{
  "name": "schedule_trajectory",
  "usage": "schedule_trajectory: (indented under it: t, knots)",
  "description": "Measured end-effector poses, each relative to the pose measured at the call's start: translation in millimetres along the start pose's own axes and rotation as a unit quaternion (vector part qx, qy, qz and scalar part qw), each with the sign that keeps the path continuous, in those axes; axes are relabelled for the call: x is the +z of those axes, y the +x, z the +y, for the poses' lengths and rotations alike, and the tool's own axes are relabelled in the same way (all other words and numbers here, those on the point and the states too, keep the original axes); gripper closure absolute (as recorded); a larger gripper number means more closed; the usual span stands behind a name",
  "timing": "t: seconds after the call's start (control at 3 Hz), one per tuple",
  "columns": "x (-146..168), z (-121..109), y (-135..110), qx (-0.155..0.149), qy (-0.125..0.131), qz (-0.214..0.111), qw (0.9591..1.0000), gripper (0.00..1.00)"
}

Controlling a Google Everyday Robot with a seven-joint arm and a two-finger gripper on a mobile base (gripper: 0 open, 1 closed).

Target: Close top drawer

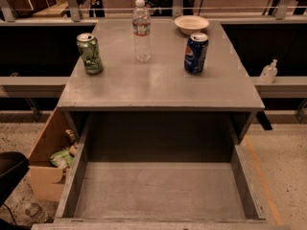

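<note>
Top drawer (160, 190): stood pulled far out beneath tabletop (158, 87), front cut off at bottom edge. Gripper: out of view, openness impossible to tell. Dark shape (9, 174) lower left, unidentifiable.

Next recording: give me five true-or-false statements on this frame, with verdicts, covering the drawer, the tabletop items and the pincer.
1. The top drawer stands pulled out. True.
2. The blue can lies on its side. False: it stands upright on the tabletop.
3. Left to right, the water bottle stands between the green can and the blue can. True.
4. The bowl sits inside the drawer. False: it rests on the tabletop near the far edge.
5. The pincer grips the drawer knob. False: the pincer is not in view.
</note>
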State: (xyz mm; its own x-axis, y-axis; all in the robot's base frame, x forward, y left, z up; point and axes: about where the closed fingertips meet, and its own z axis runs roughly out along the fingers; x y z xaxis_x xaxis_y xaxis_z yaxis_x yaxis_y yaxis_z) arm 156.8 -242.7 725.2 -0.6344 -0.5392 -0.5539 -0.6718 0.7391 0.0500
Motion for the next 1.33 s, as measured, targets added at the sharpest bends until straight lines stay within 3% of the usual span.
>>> schedule_trajectory:
  t: [0.33,1.0,1.33]
  knots:
    - [3.6,0.0,-0.3,0.002,-0.003,-0.001,1.0000,1.00]
    - [100.4,-4.5,-14.5,0.055,-0.063,-0.029,0.9961,1.00]
    - [148.7,-16.1,-35.4,0.065,-0.083,-0.049,0.9932,1.00]
